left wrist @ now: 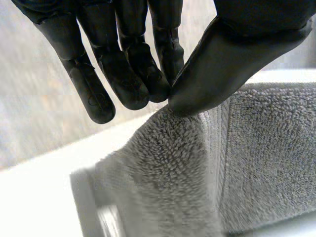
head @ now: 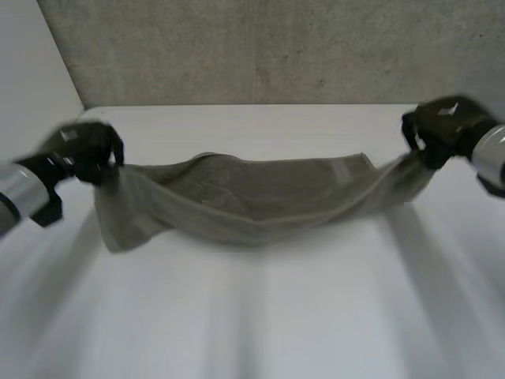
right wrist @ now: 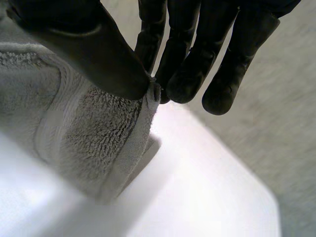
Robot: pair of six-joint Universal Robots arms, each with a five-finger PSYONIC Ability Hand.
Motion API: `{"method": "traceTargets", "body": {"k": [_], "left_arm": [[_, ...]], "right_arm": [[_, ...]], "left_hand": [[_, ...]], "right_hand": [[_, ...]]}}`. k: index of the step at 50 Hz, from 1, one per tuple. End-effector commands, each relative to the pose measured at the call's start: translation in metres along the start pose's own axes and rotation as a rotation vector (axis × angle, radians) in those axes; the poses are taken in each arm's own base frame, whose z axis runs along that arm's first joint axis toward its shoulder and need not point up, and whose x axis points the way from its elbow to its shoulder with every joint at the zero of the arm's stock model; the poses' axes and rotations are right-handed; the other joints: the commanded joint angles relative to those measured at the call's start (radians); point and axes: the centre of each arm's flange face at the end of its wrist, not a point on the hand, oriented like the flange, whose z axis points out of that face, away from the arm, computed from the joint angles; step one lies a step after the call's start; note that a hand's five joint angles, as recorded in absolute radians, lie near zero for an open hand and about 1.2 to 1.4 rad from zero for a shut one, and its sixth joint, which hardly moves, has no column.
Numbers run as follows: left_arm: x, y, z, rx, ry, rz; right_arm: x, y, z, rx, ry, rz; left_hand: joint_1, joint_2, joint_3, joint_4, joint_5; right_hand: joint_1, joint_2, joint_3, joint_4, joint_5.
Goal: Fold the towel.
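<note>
The grey-green towel (head: 252,197) hangs stretched between both hands above the white counter (head: 260,316), sagging in the middle, its lower edge resting on or just above the surface. The left hand (head: 83,150) pinches one end corner between thumb (left wrist: 222,64) and fingertips (left wrist: 158,89). The right hand (head: 446,126) pinches the opposite end corner the same way, thumb (right wrist: 98,59) against fingers (right wrist: 185,84). A grey wall (head: 276,47) stands behind the counter.
</note>
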Motion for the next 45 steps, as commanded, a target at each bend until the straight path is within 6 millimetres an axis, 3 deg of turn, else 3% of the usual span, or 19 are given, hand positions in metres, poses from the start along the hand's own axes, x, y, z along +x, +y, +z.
{"method": "traceTargets", "body": {"k": [1, 4, 11, 13, 16, 18, 45], "left_arm": [[-0.003, 0.080, 0.019, -0.209, 0.015, 0.062], [-0.006, 0.092, 0.020, -0.248, -0.006, 0.102], [-0.002, 0.088, 0.014, -0.253, -0.001, 0.129], [0.000, 0.086, 0.011, -0.250, 0.000, 0.135], [0.001, 0.086, 0.010, -0.251, 0.000, 0.134], [0.003, 0.085, 0.007, -0.254, 0.001, 0.134], [0.009, 0.082, -0.011, -0.315, 0.009, 0.127]], "right_arm": [[-0.026, 0.045, 0.026, -0.133, -0.046, -0.022], [-0.029, 0.052, 0.031, -0.135, -0.042, -0.024], [-0.030, 0.054, 0.032, -0.134, -0.043, -0.024], [-0.032, 0.056, 0.031, -0.142, -0.051, -0.022], [-0.034, 0.059, 0.030, -0.151, -0.057, -0.024], [-0.035, 0.061, 0.030, -0.157, -0.061, -0.025], [-0.037, 0.064, 0.030, -0.162, -0.061, -0.029]], "left_hand": [[0.146, 0.052, 0.057, 0.040, 0.102], [0.146, 0.052, 0.057, 0.040, 0.102], [0.146, 0.052, 0.057, 0.040, 0.102], [-0.108, -0.202, -0.196, -0.213, -0.151], [-0.177, -0.271, -0.265, -0.282, -0.220], [-0.375, -0.469, -0.464, -0.480, -0.419], [-0.544, -0.638, -0.632, -0.649, -0.587]], "right_hand": [[0.076, 0.127, 0.072, 0.059, 0.059], [0.076, 0.127, 0.072, 0.059, 0.059], [0.076, 0.127, 0.072, 0.059, 0.059], [0.076, 0.127, 0.072, 0.059, 0.059], [0.076, 0.127, 0.072, 0.059, 0.059], [0.076, 0.127, 0.072, 0.059, 0.059], [0.076, 0.127, 0.072, 0.059, 0.059]]}}
